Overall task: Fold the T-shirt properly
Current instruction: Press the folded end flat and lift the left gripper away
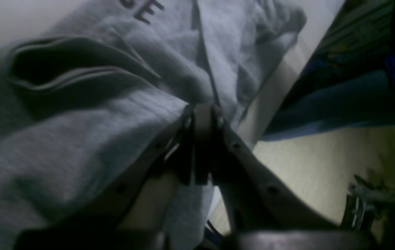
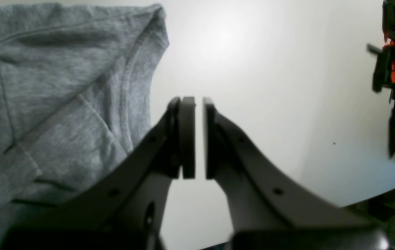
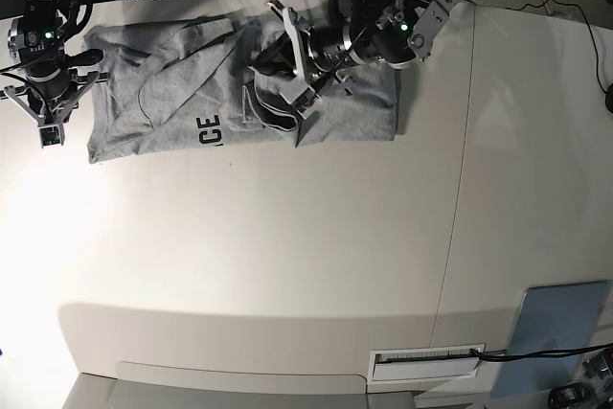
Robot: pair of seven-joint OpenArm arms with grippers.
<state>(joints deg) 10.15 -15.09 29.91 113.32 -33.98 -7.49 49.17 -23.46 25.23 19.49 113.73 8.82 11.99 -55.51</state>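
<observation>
T-shirt [image 3: 182, 93] cloth could slip out of the left tool [image 1: 202, 114], because the tool pinches only a small bit of a fold near the bottom hem. If it lets go while pulling, the fold would flop down crooked. The pull could also drag the whole shirt across the desk [image 3: 287, 265] and make more wrinkles. Thick, bunched cloth may come up in two layers when only one is wanted.

The left tool is closed tight on the grey cloth, and in the left wrist view the cloth wraps around its tips. The right tool [image 2: 199, 137] hangs over the bare desk just beside a sleeve edge. Its two tips stand a little apart with a thin gap, and it holds nothing.

The shirt lies along the far edge of the desk, spread sideways. It is soft, grey and speckled. It looks crumpled, with loose folds and dark creases in the middle. Black letters show on it, a "C" and an "E" in the base view. The bottom hem gapes open near the left tool.
</observation>
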